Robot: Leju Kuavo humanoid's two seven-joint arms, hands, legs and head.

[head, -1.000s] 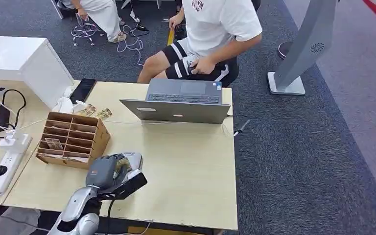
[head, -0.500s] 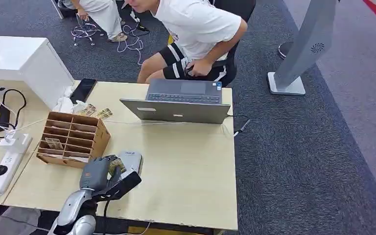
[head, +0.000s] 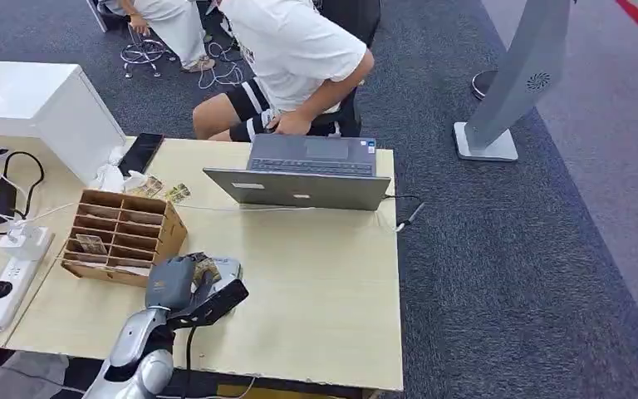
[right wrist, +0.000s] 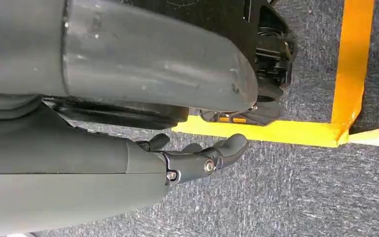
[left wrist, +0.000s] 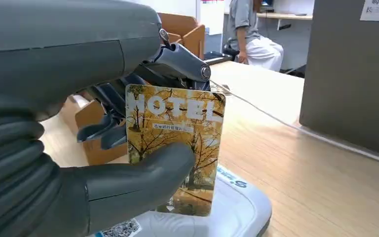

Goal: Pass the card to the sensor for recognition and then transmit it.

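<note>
My left hand (head: 176,287) holds a card (head: 207,269) upright at the near edge of the table, pinched between thumb and fingers. Up close, the card (left wrist: 177,143) has a yellow autumn-tree picture and the word HOTEL, and the grey thumb (left wrist: 143,173) presses on its face. The card's lower edge stands just over the white sensor pad (left wrist: 237,210), which lies flat on the table (head: 324,283) as a small white reader (head: 228,268). My right hand (right wrist: 197,158) hangs by my side above grey carpet with its fingers loosely apart and nothing in it.
A cardboard sorter box (head: 125,237) stands just left of the sensor. An open laptop (head: 307,176) sits at the table's far edge, with a seated person (head: 291,58) behind it. A power strip (head: 8,278) and cables lie left; a black phone (head: 141,152) lies far left.
My left hand with the card drew back slightly, then came forward again over the sensor. The person behind the laptop has leaned and shifted to the left.
</note>
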